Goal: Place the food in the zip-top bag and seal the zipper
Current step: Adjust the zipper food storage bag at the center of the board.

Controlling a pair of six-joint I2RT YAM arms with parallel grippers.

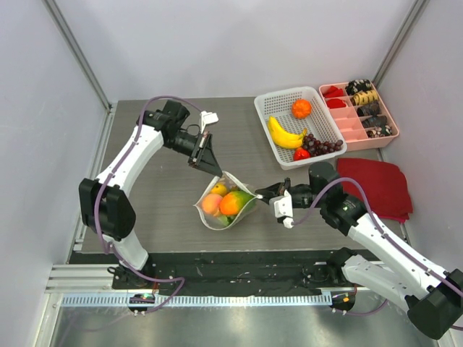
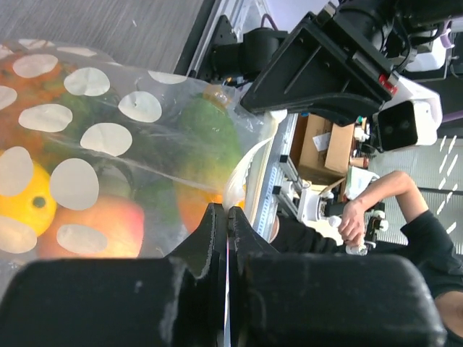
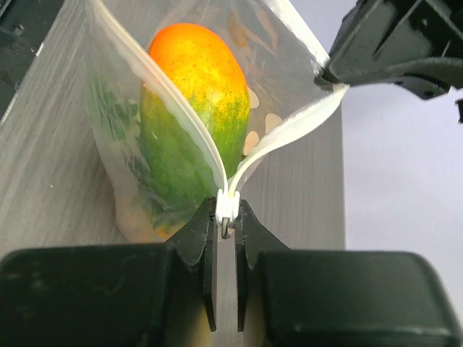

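Noting position first: zip-top bag (image 1: 208,218) lies at the centre of the tabletop (image 1: 155,202), with its mouth gaping up toward the top camera. Food (image 1: 230,202) is inside it: an orange-green piece, a pink peach, a yellow piece and some leafy green.

Left claw (image 1: 215,168) is pressed together on the mouth edge at the bag's upper corner. In the left wrist view its fingers (image 2: 214,238) meet with thin film between them. Right claw (image 1: 263,194) pinches the opposite end of the zipper (image 3: 286,134). In the right wrist view the two strips part in a V just above its tips.

Handling, as judged:
- Film is thin, crinkly and probably slippery, with no stiffness of its own.
- Toys look light, yet likely heavy enough to sag the bag and drag the mouth askew.
- Zipper strip is the firmest part and the best hold.
- Taking the strip at its ends and drawing it taut should line up the halves.
- Gripping lower on the bare film risks slipping or puckering.
- Seal is not yet made.
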